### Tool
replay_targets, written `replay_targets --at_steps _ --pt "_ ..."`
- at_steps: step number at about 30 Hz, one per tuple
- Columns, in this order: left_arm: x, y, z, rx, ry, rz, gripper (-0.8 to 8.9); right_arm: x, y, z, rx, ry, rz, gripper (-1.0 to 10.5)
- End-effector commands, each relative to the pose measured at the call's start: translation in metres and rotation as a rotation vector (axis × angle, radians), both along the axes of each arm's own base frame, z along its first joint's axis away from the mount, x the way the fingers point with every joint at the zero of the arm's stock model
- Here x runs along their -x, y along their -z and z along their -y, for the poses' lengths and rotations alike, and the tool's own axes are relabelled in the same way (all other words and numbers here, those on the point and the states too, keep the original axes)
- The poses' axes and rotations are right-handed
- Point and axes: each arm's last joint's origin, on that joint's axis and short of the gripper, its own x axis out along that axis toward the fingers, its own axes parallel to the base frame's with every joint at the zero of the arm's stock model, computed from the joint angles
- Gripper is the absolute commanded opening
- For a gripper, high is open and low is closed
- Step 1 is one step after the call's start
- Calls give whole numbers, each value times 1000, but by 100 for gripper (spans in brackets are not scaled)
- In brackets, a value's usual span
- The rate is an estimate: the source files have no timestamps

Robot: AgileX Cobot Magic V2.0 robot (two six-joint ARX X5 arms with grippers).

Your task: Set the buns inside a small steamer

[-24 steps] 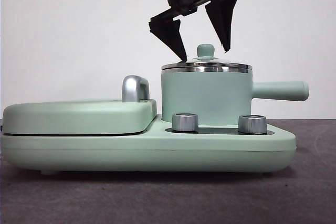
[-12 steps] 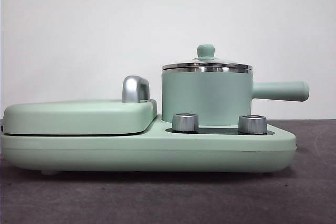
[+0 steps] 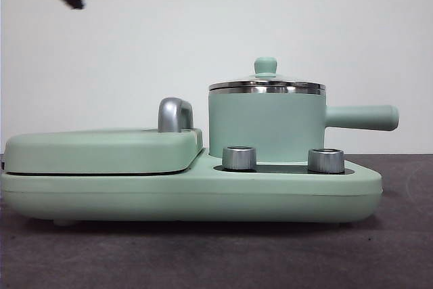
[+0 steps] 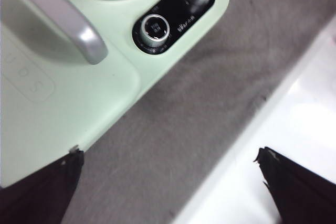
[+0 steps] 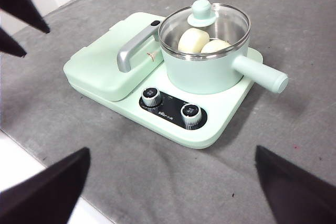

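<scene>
Under the domed glass lid point(image 5: 206, 22) (green-knobbed) lie two smooth buns point(image 5: 202, 42) in the steamer point(image 5: 202, 66); both pincers gape.

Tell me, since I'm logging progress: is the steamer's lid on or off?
On. The glass lid sits on the steamer rim, two buns visible beneath.

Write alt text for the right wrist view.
A mint-green steamer sits on a matching cooker base with its glass lid on and two pale buns visible inside. The right gripper is open, holding nothing. The left gripper shows at the picture's edge.
</scene>
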Motion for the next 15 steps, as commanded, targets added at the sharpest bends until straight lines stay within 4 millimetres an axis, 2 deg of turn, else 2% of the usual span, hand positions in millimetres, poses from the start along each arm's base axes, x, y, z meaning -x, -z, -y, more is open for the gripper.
replay_targets --at_steps 1,2,4,5,6,15 --pt "12 12 -9 94 -35 50 550 1 -2 0 -19 -11 7 359" --pt "15 16 -12 111 -42 59 458 1 -2 0 -20 -18 5 302" --pt "24 24 -20 137 -56 69 62 1 -1 0 -21 -25 1 60" --pt "26 26 -22 142 -61 68 4 1 -1 0 -17 -27 3 -9" --pt "29 29 -25 147 -62 70 30 1 -1 0 -12 -29 7 19" --pt "38 27 -33 169 -61 93 11 1 -2 0 -8 -28 12 19"
